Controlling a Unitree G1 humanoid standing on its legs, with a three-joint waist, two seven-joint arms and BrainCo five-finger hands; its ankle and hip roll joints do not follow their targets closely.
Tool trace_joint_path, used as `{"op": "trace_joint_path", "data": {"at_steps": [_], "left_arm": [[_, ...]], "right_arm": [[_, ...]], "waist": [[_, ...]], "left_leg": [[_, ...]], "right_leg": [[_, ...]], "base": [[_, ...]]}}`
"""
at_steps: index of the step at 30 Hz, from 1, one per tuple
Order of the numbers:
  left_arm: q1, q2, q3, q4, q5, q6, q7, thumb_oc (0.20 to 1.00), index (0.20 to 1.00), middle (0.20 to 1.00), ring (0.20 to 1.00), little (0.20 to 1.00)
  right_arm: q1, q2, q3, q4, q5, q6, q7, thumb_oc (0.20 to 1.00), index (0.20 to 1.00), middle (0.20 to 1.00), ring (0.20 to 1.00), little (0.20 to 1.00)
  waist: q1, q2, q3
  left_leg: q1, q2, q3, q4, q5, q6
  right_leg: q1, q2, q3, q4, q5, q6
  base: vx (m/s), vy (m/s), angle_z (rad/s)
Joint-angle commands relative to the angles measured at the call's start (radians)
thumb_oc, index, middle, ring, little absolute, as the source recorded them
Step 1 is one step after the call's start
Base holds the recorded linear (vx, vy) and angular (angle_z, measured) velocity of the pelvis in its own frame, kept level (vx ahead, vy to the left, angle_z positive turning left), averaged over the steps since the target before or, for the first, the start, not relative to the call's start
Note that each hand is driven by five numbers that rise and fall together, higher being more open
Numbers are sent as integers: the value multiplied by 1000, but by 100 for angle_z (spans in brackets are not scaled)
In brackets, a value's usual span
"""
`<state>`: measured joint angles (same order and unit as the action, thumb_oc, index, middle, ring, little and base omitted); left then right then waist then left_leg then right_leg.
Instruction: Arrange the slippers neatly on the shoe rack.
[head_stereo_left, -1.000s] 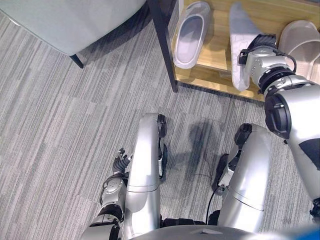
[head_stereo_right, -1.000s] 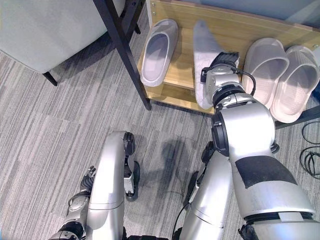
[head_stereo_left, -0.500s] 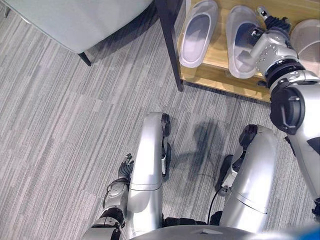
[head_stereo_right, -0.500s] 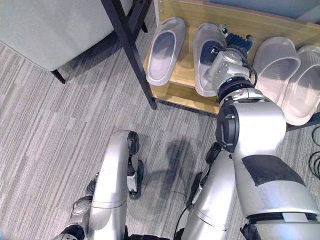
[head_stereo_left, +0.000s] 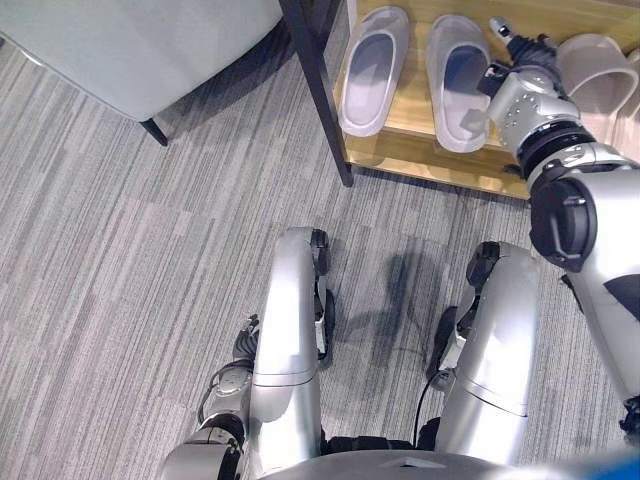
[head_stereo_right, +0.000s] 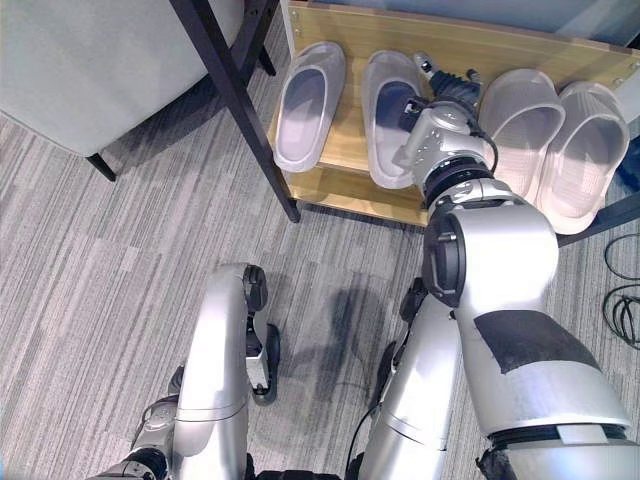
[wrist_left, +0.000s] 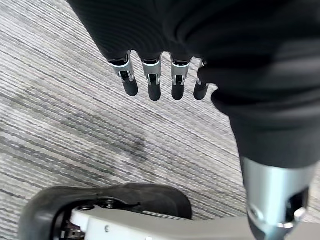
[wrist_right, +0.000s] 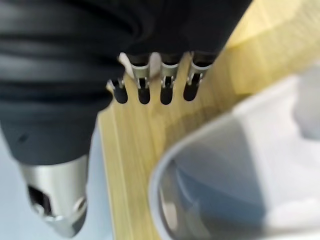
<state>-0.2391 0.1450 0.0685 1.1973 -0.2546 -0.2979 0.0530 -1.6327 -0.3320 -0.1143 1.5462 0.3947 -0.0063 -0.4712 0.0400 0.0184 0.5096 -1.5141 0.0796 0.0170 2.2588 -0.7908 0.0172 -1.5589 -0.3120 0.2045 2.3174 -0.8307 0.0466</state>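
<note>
Your right hand (head_stereo_right: 447, 95) is hovering over the shoe rack (head_stereo_right: 345, 175), fingers straight and spread, pinching nothing. The second lilac slipper (head_stereo_right: 392, 115) is lying flat just to the hand's left, long axis running front to back, at a slight angle to the first lilac slipper (head_stereo_right: 308, 102). The beige pair (head_stereo_right: 555, 140) is sitting to the hand's right. The left hand (wrist_left: 160, 82) is hanging relaxed over the carpet, well away, so any nudge is falling to the right one.

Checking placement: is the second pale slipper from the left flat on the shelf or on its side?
Flat. The slipper lies sole down, opening facing up, beside its mate on the shelf. The right hand is open next to it.
</note>
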Motion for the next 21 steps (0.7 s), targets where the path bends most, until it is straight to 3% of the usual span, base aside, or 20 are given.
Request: {"op": "trace_joint_path", "data": {"at_steps": [1, 8, 21], "left_arm": [[-19, -118, -97, -1, 24, -43, 31, 1000, 1000, 1000, 1000, 1000], [-74, -115, -84, 41, 19, -55, 43, 1000, 1000, 1000, 1000, 1000], [-87, -101, -91, 81, 31, -71, 73, 1000, 1000, 1000, 1000, 1000]], "right_arm": [[-14, 57, -22, -61, -34, -30, 34, 1000, 1000, 1000, 1000, 1000], [39, 143, -62, -129, -36, -32, 52, 1000, 1000, 1000, 1000, 1000], [245, 341, -136, -492, 24, -53, 22, 1000, 1000, 1000, 1000, 1000]], "waist": [[18, -21, -47], [2, -33, -66], [-24, -36, -75]], "left_leg": [[-56, 28, -93, 39, -13, 5], [-56, 30, -95, 51, -18, 6], [-56, 46, -91, 54, -27, 12]], "right_leg": [[-11, 23, 120, -66, 232, -49], [-11, 36, 125, -54, 237, -43], [-11, 48, 123, -52, 245, -41]], "base": [[0, 0, 0], [8, -7, -2], [4, -2, -3]]}}
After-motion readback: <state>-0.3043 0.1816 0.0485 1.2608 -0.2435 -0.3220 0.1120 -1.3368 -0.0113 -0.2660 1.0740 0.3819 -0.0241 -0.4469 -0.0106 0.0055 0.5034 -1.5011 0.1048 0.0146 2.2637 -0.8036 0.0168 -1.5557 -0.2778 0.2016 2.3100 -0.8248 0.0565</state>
